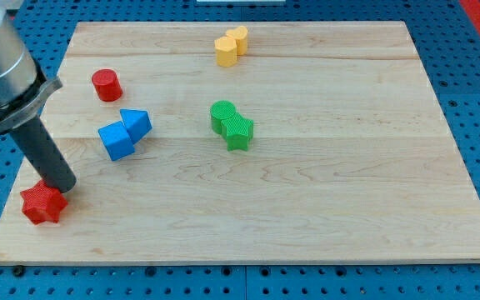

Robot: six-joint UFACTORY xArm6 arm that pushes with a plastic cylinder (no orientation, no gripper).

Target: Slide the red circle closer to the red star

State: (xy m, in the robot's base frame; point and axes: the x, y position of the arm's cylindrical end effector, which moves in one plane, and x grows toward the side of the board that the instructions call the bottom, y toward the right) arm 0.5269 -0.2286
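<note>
The red circle (106,85) stands near the board's upper left. The red star (42,203) lies at the lower left corner, well below the circle. My tip (63,187) rests at the star's upper right edge, touching or nearly touching it. The rod rises from there toward the view's top left. The tip is far below the red circle.
A blue cube (116,140) and a blue triangle (136,123) sit together between circle and star, slightly right. A green circle (222,115) and green star (238,131) touch at centre. Two yellow blocks (231,45) sit at the top. The wooden board (323,208) has edges all round.
</note>
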